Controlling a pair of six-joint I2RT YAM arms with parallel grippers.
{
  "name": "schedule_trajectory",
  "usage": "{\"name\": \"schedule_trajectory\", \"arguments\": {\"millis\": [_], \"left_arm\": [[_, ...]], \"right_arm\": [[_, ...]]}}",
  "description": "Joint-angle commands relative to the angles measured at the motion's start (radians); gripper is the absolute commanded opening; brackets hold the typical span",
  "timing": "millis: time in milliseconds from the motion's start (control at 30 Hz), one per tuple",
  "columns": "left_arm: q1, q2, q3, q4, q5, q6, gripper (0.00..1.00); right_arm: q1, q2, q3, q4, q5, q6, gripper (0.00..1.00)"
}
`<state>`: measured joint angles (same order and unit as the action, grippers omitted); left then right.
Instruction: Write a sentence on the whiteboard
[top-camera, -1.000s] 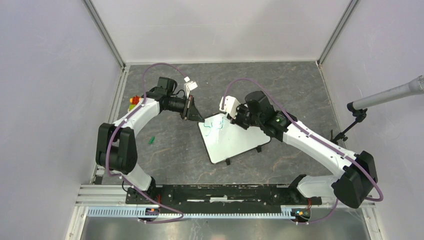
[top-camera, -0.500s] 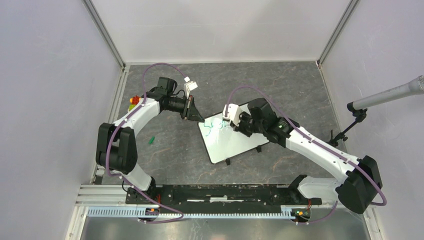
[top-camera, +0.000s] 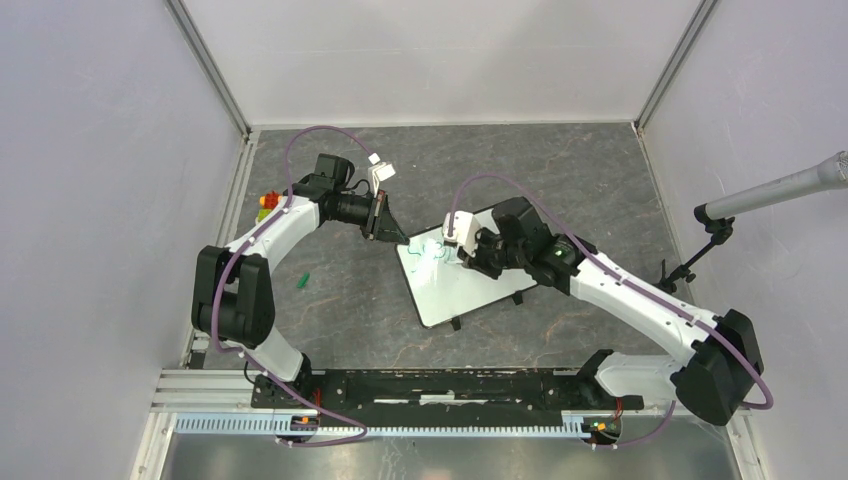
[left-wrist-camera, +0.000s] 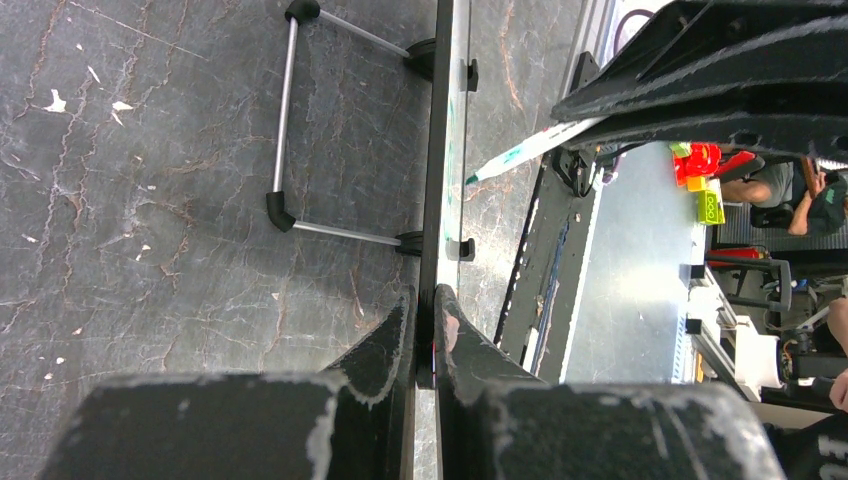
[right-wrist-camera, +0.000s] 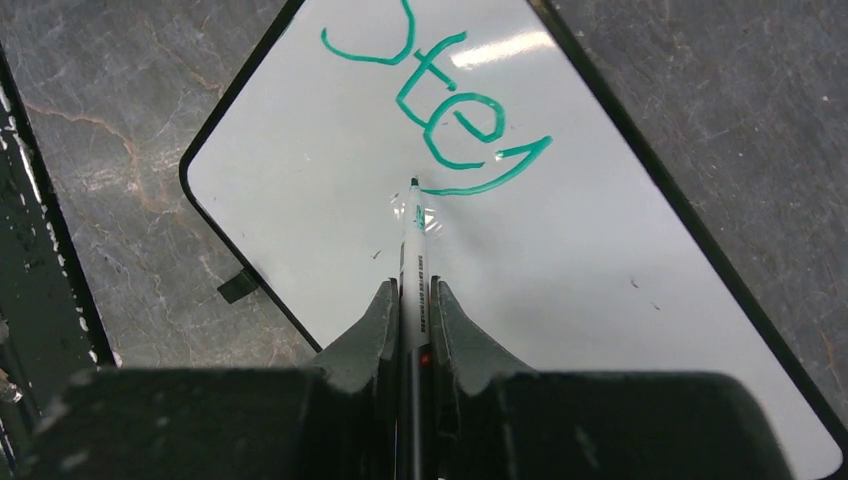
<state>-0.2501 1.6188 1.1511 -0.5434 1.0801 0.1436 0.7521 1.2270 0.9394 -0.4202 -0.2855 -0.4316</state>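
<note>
The left arm (top-camera: 275, 228) and right arm (top-camera: 640, 300) share white link shells and bulky black joint housings. A purple cable (top-camera: 310, 132) loops along each. White camera modules (top-camera: 457, 228) cap the wrists. The left end effector (left-wrist-camera: 425, 300) and right end effector (right-wrist-camera: 412, 290) have dark, scuffed fingers (left-wrist-camera: 380, 350).

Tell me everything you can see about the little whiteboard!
The whiteboard is a small, glossy white rectangle with a thin black frame, rounded corners and little black feet. A metal wire stand sits behind it on the dark stone-look table. Green writing, a few loopy letters, sits near one end; the rest is blank. The left arm's fingers pinch its edge, and a marker held by the right arm's fingers touches it.
</note>
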Motion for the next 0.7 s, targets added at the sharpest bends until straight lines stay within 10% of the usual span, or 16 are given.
{"name": "schedule_trajectory", "arguments": {"millis": [0, 667], "left_arm": [[-0.006, 0.005, 0.009, 0.014, -0.028, 0.046, 0.03], [-0.006, 0.006, 0.007, 0.013, -0.026, 0.051, 0.02]], "right_arm": [[-0.037, -0.039, 0.068, 0.052, -0.013, 0.028, 0.00], [-0.063, 0.027, 0.080, 0.088, 0.069, 0.004, 0.00]]}}
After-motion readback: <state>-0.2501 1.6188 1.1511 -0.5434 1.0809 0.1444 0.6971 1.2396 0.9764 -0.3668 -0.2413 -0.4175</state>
